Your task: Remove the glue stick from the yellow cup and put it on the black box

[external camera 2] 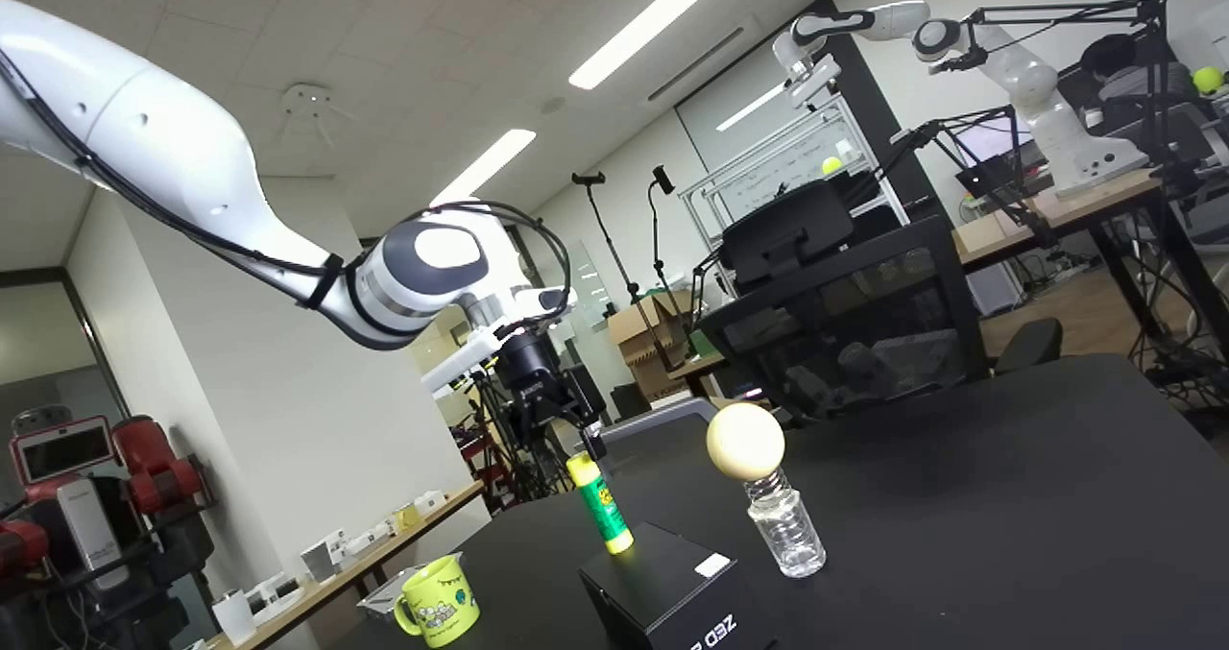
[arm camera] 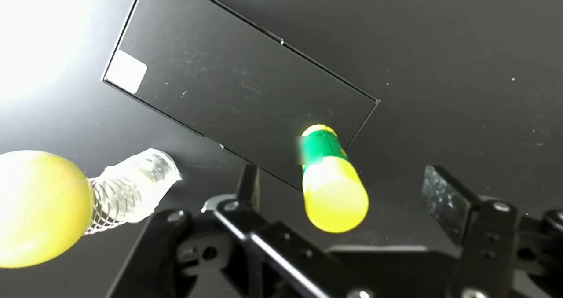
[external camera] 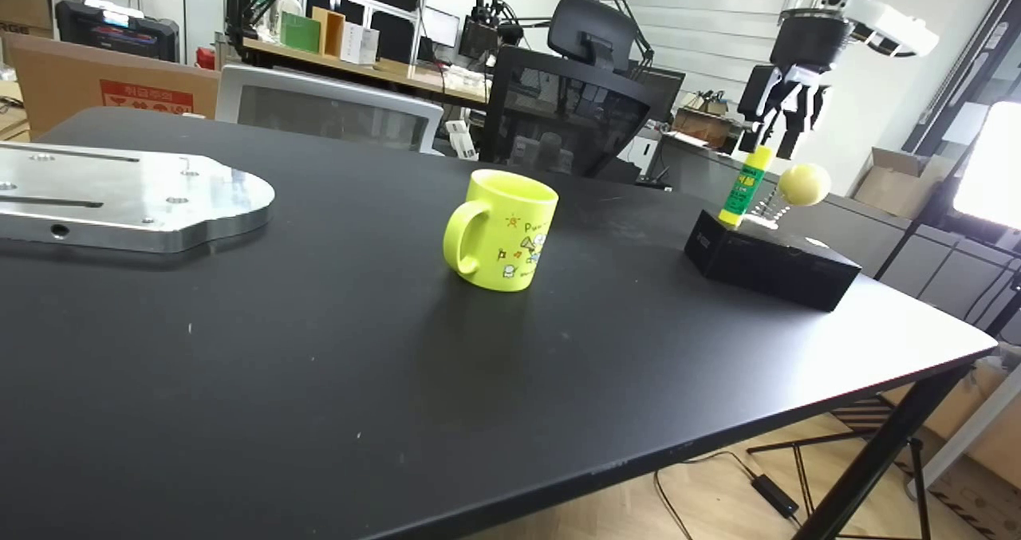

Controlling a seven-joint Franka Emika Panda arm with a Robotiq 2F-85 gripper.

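Note:
The green and yellow glue stick [external camera: 743,189] stands upright on one end of the black box [external camera: 774,262]. In an exterior view the glue stick [external camera 2: 602,506] and box [external camera 2: 661,573] show the same. My gripper [external camera: 767,143] is just above the glue stick's top. In the wrist view the gripper [arm camera: 343,188] is open, and the glue stick [arm camera: 335,192] shows between its fingers with a gap on each side. The box top [arm camera: 237,78] lies below. The lime-yellow cup [external camera: 510,233] stands upright on the table, away from the box; it also shows in an exterior view [external camera 2: 440,604].
A clear bottle [external camera 2: 787,530] with a pale yellow ball [external camera 2: 746,442] on top stands on the table beside the box. A silver metal plate [external camera: 136,205] lies at the table's far end from the box. A black mesh chair [external camera: 570,105] stands at the table's edge.

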